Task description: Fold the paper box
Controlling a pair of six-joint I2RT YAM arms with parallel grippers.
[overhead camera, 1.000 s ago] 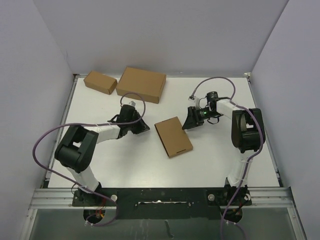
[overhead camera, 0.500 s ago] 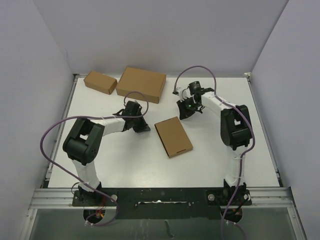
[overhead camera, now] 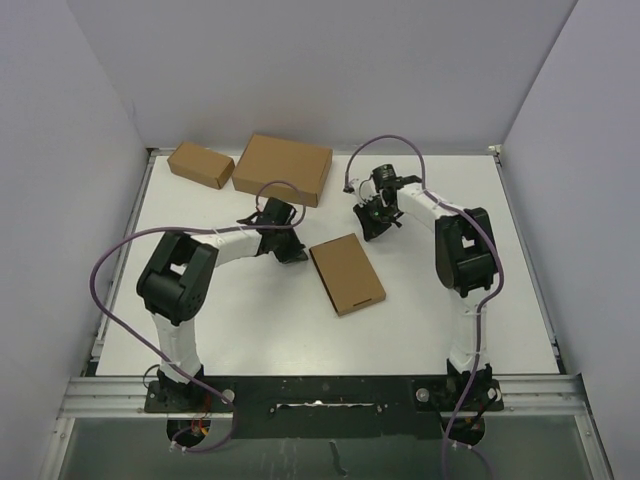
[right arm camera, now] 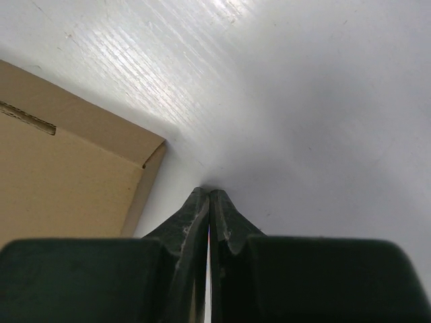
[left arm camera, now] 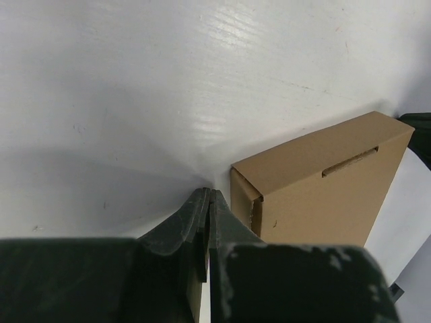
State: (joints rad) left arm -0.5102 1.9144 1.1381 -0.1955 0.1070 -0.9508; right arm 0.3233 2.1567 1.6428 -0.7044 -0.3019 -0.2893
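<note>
Shifted since a second ago: both grippers, right gripper [overhead camera: 372,228] now pressed together. From above, box [overhead camera: 347,273] at middle of table [overhead camera: 200,300], between it and left gripper [overhead camera: 290,250], held by neither. Left wrist: gripper pressed together, just beside box corner. Right wrist: same. Risk: box skidding if nudged, nothing pinning it.

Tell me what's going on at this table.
Two robot arms are working on a paper box, which lies in the middle of the table and looks folded shut. Neither arm holds it. The left tool and the right tool are both shut and empty, with their tips down at the table just beside the box's two far corners. A larger box and a small box sit apart at the far left.
</note>
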